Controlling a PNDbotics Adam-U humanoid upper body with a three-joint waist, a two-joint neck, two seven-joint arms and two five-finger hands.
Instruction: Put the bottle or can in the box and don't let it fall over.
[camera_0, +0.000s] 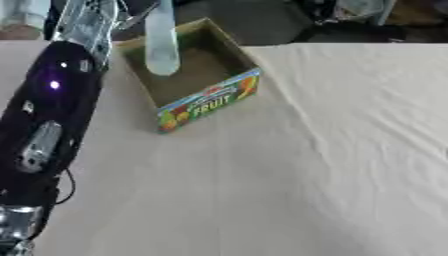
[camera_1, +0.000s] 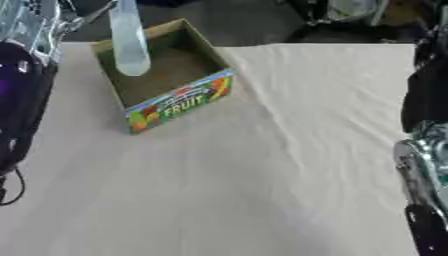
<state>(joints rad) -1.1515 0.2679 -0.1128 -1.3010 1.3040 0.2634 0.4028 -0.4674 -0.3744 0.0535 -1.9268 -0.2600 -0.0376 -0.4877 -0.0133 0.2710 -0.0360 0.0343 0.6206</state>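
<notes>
A clear plastic bottle (camera_0: 162, 42) hangs upright, its lower end inside the open cardboard box (camera_0: 229, 64) with "FRUIT" printed on the front. My left arm runs up the left side. My left hand (camera_0: 91, 20) is at the top edge beside the box's left wall, with its fingers round the bottle's upper part. The bottle's top is cut off by the picture's edge. I cannot tell whether the bottle's base touches the box floor. My right arm (camera_1: 420, 150) shows, at the right edge; its hand is out of view.
The box stands near the table's far edge on a wrinkled beige cloth (camera_1: 289, 165). Dark floor and furniture legs lie beyond the table. A thin black cable (camera_0: 68, 187) loops beside my left arm.
</notes>
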